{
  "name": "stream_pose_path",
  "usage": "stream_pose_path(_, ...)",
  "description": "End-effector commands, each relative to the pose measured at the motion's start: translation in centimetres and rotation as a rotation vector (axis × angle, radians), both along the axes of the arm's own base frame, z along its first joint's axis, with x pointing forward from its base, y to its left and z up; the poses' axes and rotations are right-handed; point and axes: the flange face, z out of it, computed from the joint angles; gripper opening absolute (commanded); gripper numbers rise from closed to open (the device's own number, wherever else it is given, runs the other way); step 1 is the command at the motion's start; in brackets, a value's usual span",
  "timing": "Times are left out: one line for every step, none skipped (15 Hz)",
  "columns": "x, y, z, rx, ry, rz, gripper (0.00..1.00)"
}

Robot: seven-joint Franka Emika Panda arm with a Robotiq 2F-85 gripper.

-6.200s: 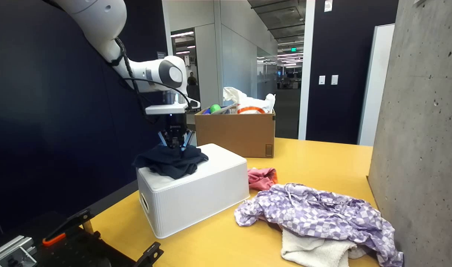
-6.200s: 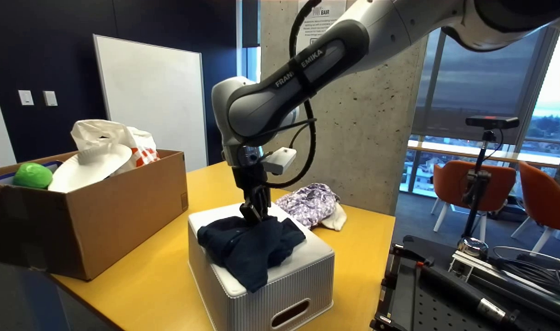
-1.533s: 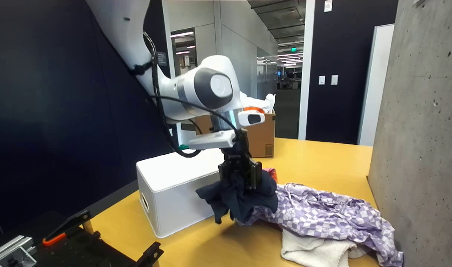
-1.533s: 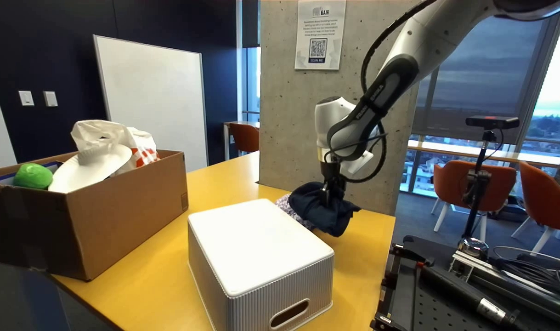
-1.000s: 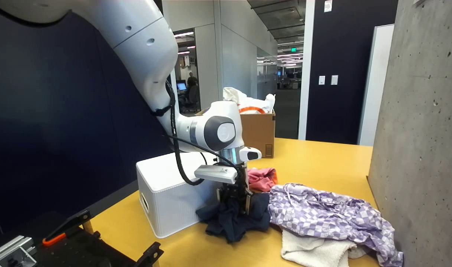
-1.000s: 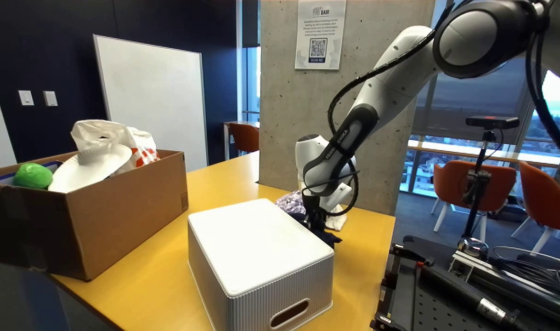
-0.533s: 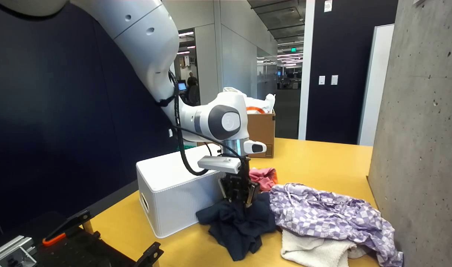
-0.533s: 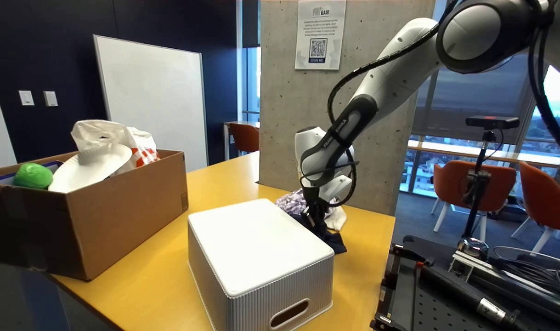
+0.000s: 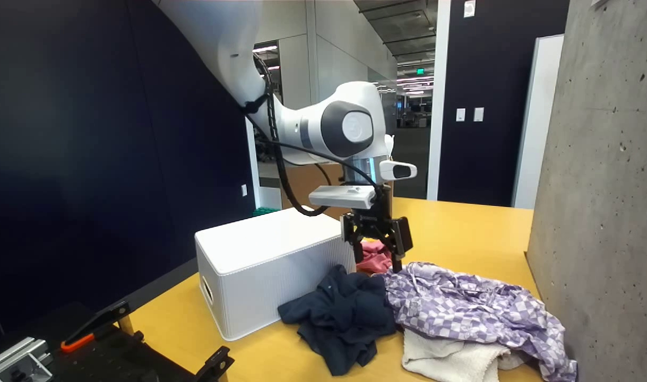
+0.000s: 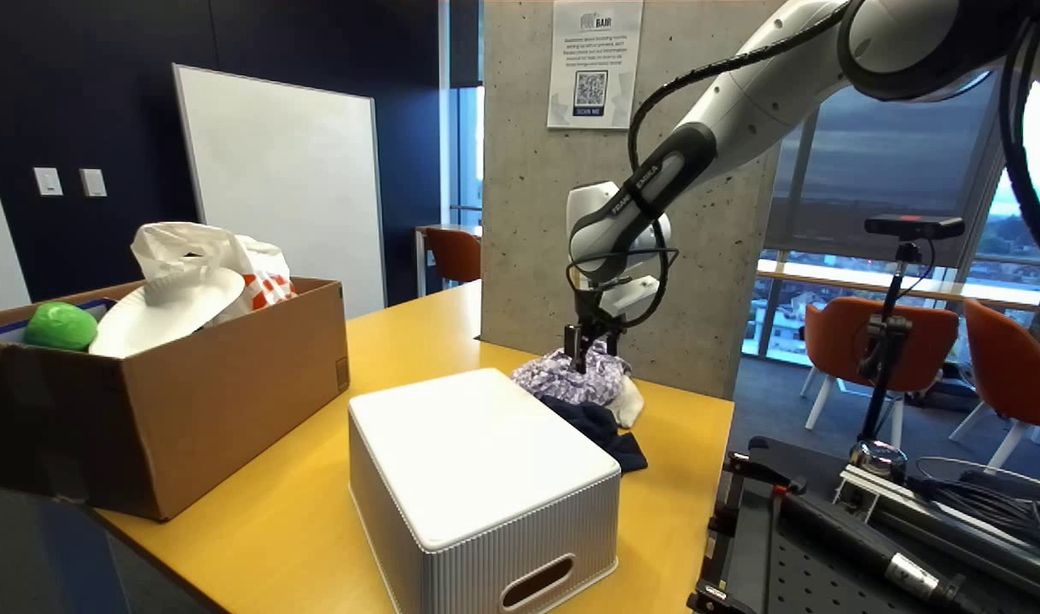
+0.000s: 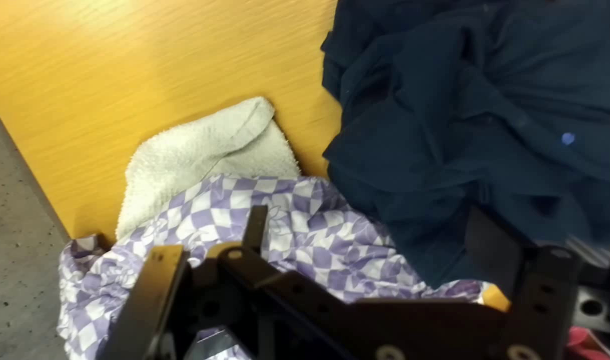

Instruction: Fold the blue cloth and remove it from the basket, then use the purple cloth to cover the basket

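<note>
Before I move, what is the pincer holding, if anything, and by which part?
Nothing is held: the pincer stands open, and the blue cloth lies crumpled on the table beside the basket.

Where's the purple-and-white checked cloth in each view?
In an exterior view: purple-and-white checked cloth, lower right.
In an exterior view: checked cloth, just right of centre, beyond the ribbed white box.
Wrist view: checked cloth, lower left through centre, partly hidden.
Shared landmark: crumpled navy cloth, beside it.

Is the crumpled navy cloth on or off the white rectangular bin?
Off: the navy cloth lies on the yellow table beside the bin.
</note>
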Motion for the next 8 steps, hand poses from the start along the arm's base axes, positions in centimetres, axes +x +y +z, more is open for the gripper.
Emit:
stream_pose_path(1.2, -2.7, -1.1, 0.013, -0.049, -0.029, 1.00)
stream_pose_path(1.3, -3.4, -2.0, 0.008, -0.053, -0.034, 1.00)
stream_pose_path(1.4, -3.9, -2.7, 0.002, -0.060, -0.035, 1.00)
stream_pose_path(1.6, -4.3, -3.6, 0.002, -0.061, -0.036, 1.00)
stream_pose_path(1.8, -4.6, -4.4, -0.002, -0.065, -0.036, 1.00)
stream_pose_path(1.9, -5.0, -5.2, -0.011, -0.064, -0.040, 1.00)
stream_pose_path(1.9, -5.7, -6.2, -0.020, -0.064, -0.042, 1.00)
stream_pose_path(2.0, -6.2, -6.9, -0.032, -0.065, -0.037, 1.00)
